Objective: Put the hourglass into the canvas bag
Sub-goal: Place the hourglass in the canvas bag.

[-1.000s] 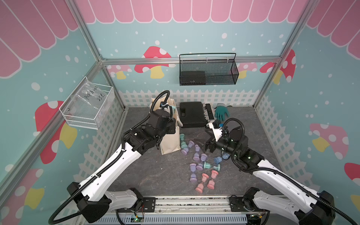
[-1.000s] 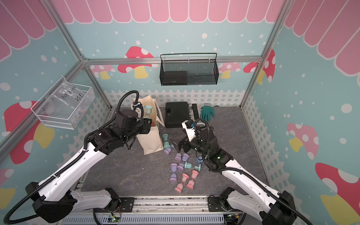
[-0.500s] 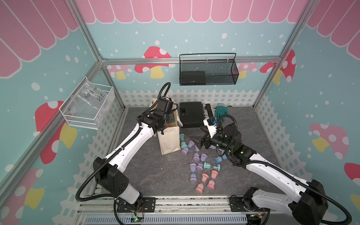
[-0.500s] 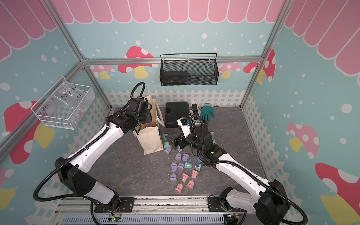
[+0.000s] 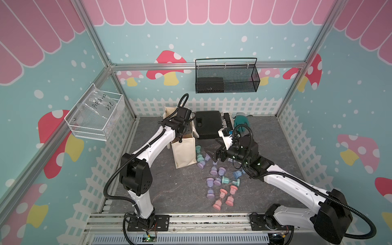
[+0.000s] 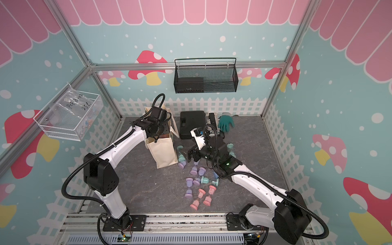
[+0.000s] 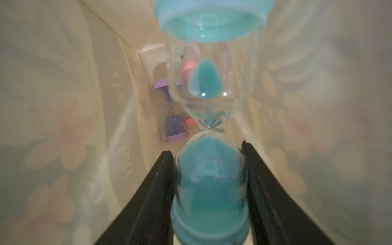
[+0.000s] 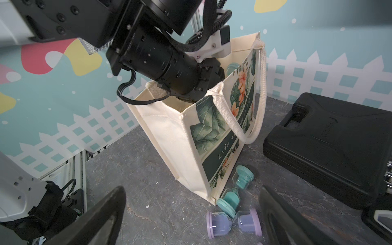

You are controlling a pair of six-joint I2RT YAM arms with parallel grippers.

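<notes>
1. Nearest, in front of the canvas bag [image 5: 184,152]: loose hourglasses [image 5: 220,182] are scattered on the table [image 5: 169,191]. The pink ones [image 5: 222,197] lie furthest from the bag.
2. Right gripper [image 8: 192,191]: jaws are spread wide and nothing is held. It is poised just off the bag's printed side, above a table teal hourglass [image 8: 235,191] and a table purple hourglass [image 8: 233,222] lying at the bag's foot.
3. Left gripper [image 7: 209,152]: seen inside the bag's mouth, clamped on one bulb of the held teal hourglass [image 7: 206,89]. That hourglass is within the bag walls.
4. Bag bottom: a bagged purple hourglass [image 7: 172,114] and a bagged pink hourglass [image 7: 188,70] are seen lying there.
5. Beside the bag, further back: a black hard case [image 5: 209,125], closed. A green glove [image 5: 241,121] lies beyond it.
6. Walls beyond the bag: a black mesh basket [image 5: 227,78] holds a dark box [image 5: 210,82]. A white wire basket holds a handwritten plastic pouch.
</notes>
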